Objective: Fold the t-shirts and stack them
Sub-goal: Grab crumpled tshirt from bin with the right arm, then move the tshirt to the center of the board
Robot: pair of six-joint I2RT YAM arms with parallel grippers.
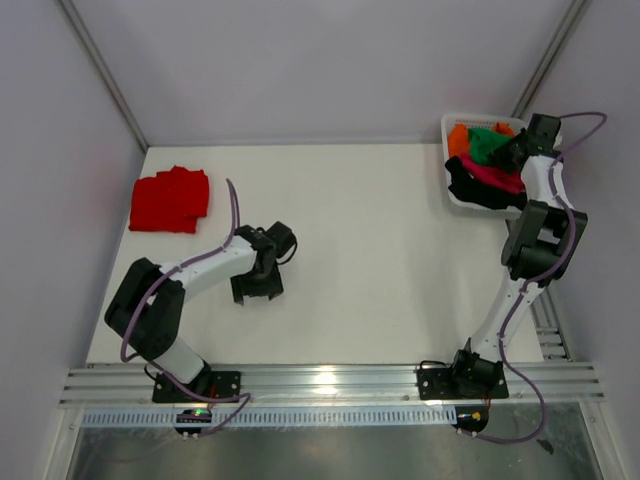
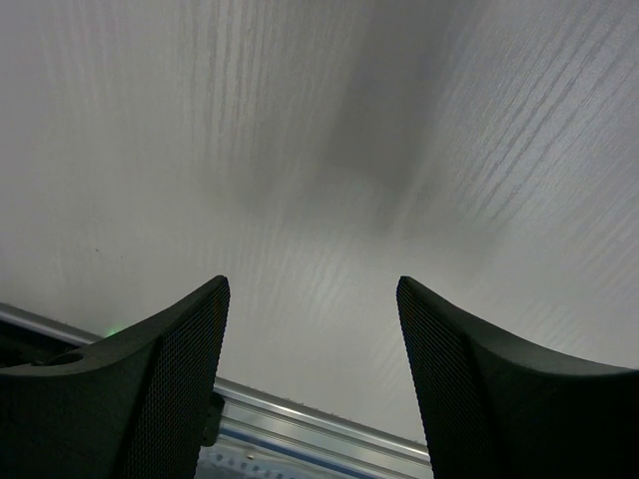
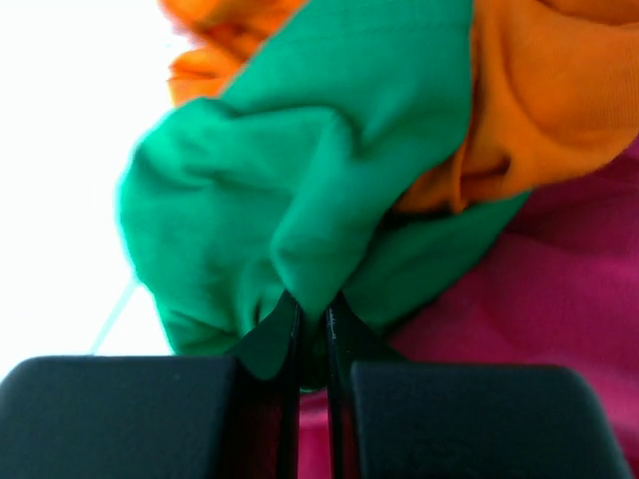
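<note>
Now the right gripper (image 3: 312, 299) is pinching the bright green cloth t-shirt (image 3: 290, 180) in the white mesh basket (image 1: 447, 125); the left gripper (image 2: 312, 284) is hanging partly open. Next, probably, it is lifting the shirt out for folding.

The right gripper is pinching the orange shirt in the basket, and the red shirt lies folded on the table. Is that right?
Not quite. The right gripper is pinching the green shirt in the basket, not the orange shirt; the right wrist view shows green cloth clamped in it. The red shirt does lie folded on the table.
</note>
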